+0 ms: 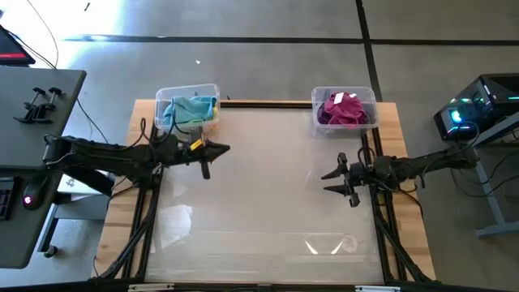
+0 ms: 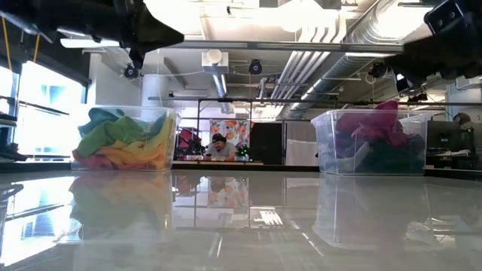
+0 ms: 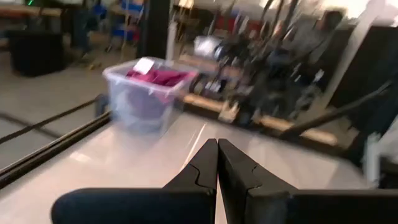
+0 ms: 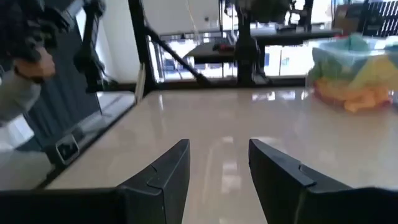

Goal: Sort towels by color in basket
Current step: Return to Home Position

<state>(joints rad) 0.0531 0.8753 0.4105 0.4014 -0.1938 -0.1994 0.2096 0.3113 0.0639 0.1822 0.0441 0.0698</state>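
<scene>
Teal-yellow towels (image 1: 189,110) sit in left bin (image 1: 186,88), just beyond left gripper (image 1: 225,149); magenta towels (image 1: 343,110) in right bin (image 1: 344,89), ahead of right gripper (image 1: 327,182). Left gripper pressed together, empty; right gripper spread, empty. Both hang apart from the bins with nothing to grab, so sorting looks done

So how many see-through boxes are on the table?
2. The left box sits at the far left corner of the table, holding teal, green and yellow towels. The right box sits at the far right corner, pink towels on top. None seems hidden.
</scene>
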